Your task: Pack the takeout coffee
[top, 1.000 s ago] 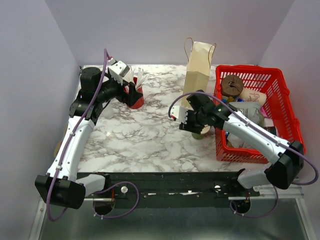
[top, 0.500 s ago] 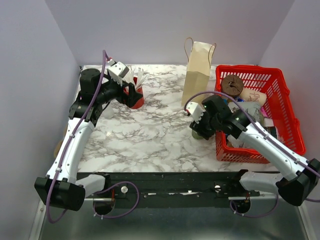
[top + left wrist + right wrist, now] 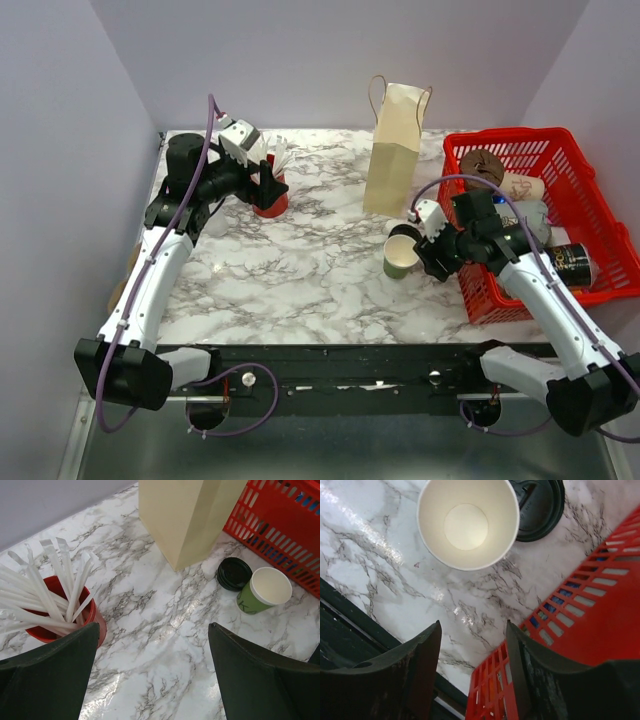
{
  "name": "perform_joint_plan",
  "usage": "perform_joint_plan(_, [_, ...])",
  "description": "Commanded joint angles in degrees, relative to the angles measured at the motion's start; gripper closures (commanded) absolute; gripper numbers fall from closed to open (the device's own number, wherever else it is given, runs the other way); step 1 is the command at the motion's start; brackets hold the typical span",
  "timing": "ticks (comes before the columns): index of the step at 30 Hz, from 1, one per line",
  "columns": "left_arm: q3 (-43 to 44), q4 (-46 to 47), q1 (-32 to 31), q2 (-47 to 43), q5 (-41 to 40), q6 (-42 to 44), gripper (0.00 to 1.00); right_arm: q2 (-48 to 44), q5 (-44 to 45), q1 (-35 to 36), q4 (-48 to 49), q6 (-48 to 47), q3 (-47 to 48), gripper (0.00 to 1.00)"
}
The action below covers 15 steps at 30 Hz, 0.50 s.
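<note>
Olive-green cup (image 3: 401, 258) stands open, nothing packed yet
Black lid (image 3: 234, 573) lies beside it; lidding, bagging remain; left gripper (image 3: 154, 630), right gripper (image 3: 472, 627) released, empty

Nothing written could be read in any view. The cup (image 3: 263, 591) carried a small dark mark low on its green side, too blurred to make out. In the basket (image 3: 495, 300), a black can (image 3: 567, 263) bore pale print and a cream tube (image 3: 522, 186) bore reddish script, both too small to read.
</note>
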Motion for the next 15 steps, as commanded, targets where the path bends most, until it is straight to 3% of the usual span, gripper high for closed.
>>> perform_joint_plan(1, [-0.3, 1.8, -0.1, 0.5, 2.3, -2.1, 0.04, 4.8, -7.2, 0.5, 1.3, -10.7, 2.3, 0.36])
perform_joint_plan(15, [-0.4, -1.2, -0.1, -1.0, 0.9, 2.1, 0.03, 12.9, -6.3, 8.0, 9.8, -27.5, -1.2, 0.34])
